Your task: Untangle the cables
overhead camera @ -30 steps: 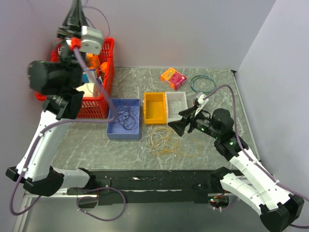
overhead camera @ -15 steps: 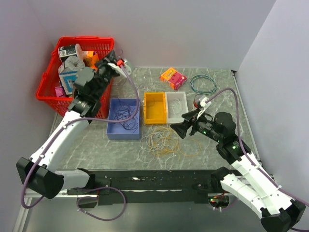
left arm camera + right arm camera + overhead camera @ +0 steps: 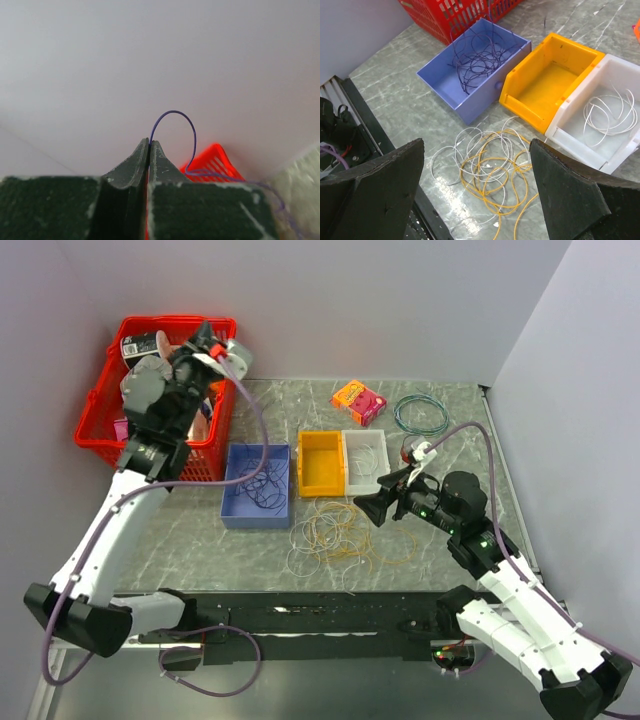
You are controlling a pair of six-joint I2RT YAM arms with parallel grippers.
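since half a second ago the left arm's wrist has swung back to the left, over the right-hand end of the red basket (image 3: 97, 427). it is far lower than a second ago, when it was raised close to the camera. the right arm has hardly shifted.

the left gripper (image 3: 149, 146) has its jaws pressed together on a thin purple wire (image 3: 173, 112). the wire rises from the tips in a small arch, drops to the right and trails off past a corner of the basket toward the table (image 3: 180, 530).

the right gripper (image 3: 476, 150) hangs with its fingers spread wide and nothing between them. it is over the loose heap of yellow-orange and white cables (image 3: 490, 175), which lies tangled on the table just in front of the yellow bin (image 3: 520, 97).

that bin stands in a row of three, side by side, with a small gap between the blue and the yellow. the blue bin (image 3: 470, 107) on the left holds a bundle of purple cables (image 3: 477, 57), a few strands rising above its rim. the white bin (image 3: 580, 145) on the right holds a white wire (image 3: 607, 112) in loose loops.

well beyond the bins, near the back wall, lie an orange and pink box (image 3: 358, 401) and, to its right, a teal coil of wire (image 3: 421, 413).
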